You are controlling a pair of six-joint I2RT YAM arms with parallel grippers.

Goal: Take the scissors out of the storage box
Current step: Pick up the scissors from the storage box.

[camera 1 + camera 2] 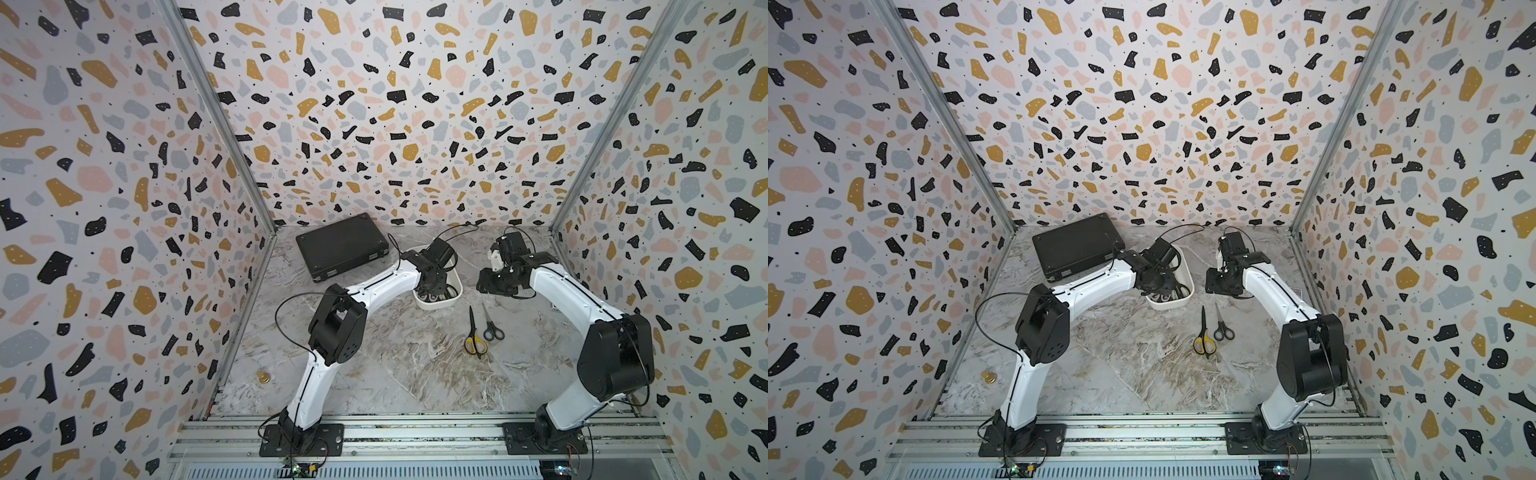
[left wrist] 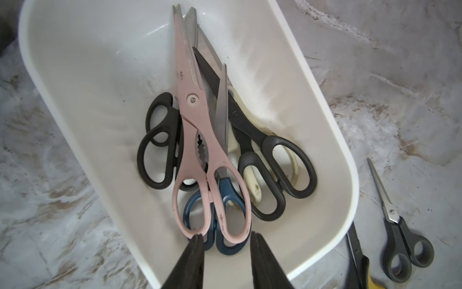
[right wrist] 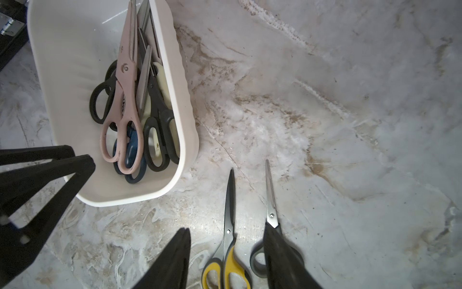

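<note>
Five pairs of scissors lie heaped in the storage box, the pink pair on top. My left claw hangs apart over their handles, gripping nothing. The yellow-and-black scissors and grey scissors lie side by side on the counter beneath my right claw, apart and empty.

In both top views the left tool hides most of the storage box; the blue scissors lie largely buried, perhaps closed; the yellow-and-black scissors are cut off at the lower edge in the right wrist view.
</note>
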